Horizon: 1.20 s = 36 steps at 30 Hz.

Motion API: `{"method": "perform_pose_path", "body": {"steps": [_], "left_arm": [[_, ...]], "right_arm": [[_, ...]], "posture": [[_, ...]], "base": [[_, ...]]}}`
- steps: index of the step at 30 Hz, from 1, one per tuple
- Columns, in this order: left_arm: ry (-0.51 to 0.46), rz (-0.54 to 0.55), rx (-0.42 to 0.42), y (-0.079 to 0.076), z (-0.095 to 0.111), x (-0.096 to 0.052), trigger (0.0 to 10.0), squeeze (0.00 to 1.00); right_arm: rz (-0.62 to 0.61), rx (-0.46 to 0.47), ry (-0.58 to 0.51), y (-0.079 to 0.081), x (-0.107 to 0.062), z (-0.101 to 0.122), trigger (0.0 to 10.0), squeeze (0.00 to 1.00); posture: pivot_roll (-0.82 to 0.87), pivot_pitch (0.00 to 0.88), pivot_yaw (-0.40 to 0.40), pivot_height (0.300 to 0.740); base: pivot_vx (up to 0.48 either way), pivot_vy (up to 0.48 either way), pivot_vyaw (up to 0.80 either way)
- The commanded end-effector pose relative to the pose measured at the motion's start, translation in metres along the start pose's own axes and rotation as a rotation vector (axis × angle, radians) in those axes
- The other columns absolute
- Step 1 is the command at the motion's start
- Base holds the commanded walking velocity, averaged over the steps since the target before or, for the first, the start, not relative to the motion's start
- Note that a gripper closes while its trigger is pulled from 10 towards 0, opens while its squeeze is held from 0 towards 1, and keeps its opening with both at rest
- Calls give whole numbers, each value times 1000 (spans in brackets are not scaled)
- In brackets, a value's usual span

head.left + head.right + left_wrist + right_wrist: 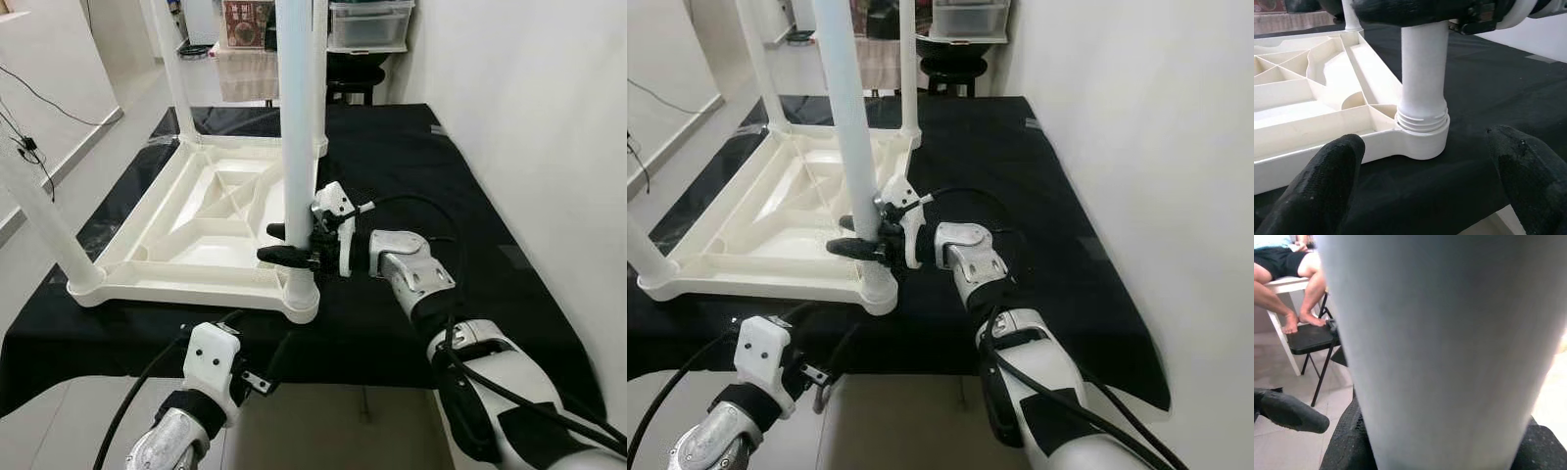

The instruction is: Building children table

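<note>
tabletop (pixel 186 230) is lying upside down on the black cloth (pixel 411 166), legs pointing up. left gripper (pixel 257 380) is waiting low at the near edge, fingers apart and empty. right gripper (pixel 294 247) is clamping the near leg (pixel 295 117) just above its socket (pixel 1422 134); threads are showing, so it probably wants straight, even twisting until seated.

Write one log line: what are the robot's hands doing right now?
right gripper: shut on table leg | leg socket: threads showing | left gripper: open, idle | tabletop: upside down
</note>
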State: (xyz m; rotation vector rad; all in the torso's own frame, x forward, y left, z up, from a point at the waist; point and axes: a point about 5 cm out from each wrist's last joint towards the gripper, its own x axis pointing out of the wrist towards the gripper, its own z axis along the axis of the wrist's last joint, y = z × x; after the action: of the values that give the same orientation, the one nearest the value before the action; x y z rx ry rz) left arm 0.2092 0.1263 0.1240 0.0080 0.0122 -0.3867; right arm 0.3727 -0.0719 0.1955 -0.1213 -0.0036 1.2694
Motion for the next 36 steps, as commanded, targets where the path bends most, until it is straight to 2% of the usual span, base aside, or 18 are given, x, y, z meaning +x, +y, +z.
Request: {"method": "perform_pose_path", "body": {"steps": [1,3,5,6,7,8,9,10,11,13,19,20,21,22,28,31,32,36], "left_arm": [[7,5,-9,1,-2,-2,10000,0],[6,5,-9,2,-1,-3,10000,0],[5,4,-9,2,-1,-4,10000,0],[4,5,-9,3,0,-5,10000,0],[4,5,-9,3,0,-5,10000,0],[3,6,-8,4,1,-5,10000,0],[3,6,-8,4,1,-5,10000,0],[3,7,-8,4,1,-5,10000,0],[4,8,-5,4,1,-4,10000,0],[4,9,-3,4,1,-4,10000,0],[2,-2,-20,3,1,-3,10000,0],[0,9,-14,3,1,-2,10000,0],[0,9,-14,3,1,-2,10000,0],[-1,13,-13,3,1,-2,10000,0],[0,9,-16,3,0,-1,10000,0],[0,7,-19,3,0,-1,10000,0],[0,6,-19,4,0,0,10000,0],[0,8,-19,4,-1,0,10000,0]], "right_arm": [[-3,26,-14,1,-8,-9,0,0],[-81,18,39,-1,-17,-20,0,0],[-338,95,56,0,-14,-34,0,0],[-663,137,81,3,-15,-44,0,0],[-663,137,81,3,-15,-44,0,0],[-907,156,113,24,-15,-56,0,0],[-907,156,113,24,-15,-56,0,0],[-872,150,105,36,-7,-59,0,0],[-769,135,89,42,4,-59,0,0],[-711,125,81,45,9,-59,0,0],[-671,94,75,35,19,-52,0,0],[-692,101,73,34,21,-48,10000,0],[-692,101,73,34,21,-48,10000,0],[-700,108,70,34,22,-43,10000,1000],[-621,114,33,28,24,-31,10000,1000],[-488,101,-20,18,23,-19,10000,1000],[-268,52,-37,14,19,-7,10000,0],[-122,9,-16,11,11,-2,10000,0]], "posture": [[12,52,-11,740],[1,60,-17,740],[-6,67,-28,740],[-6,69,-33,740],[-6,69,-33,740],[-8,84,-10,740],[-8,84,-10,740],[-8,84,-10,740],[-15,68,-6,740],[-15,68,-6,740],[-11,66,-20,740],[-7,63,-20,740],[-7,63,-20,740],[-4,62,-23,740],[-5,57,-23,740],[-4,52,-25,740],[1,48,-29,740],[0,44,-27,740]], "base": [[0,0,0],[0,0,0],[0,0,0],[0,0,0],[0,0,0],[0,0,0],[0,0,0],[0,0,0],[0,0,0],[0,0,0],[0,0,0],[0,0,0],[0,0,0],[0,0,0],[0,0,0],[0,0,0],[0,0,0],[0,0,0]]}}
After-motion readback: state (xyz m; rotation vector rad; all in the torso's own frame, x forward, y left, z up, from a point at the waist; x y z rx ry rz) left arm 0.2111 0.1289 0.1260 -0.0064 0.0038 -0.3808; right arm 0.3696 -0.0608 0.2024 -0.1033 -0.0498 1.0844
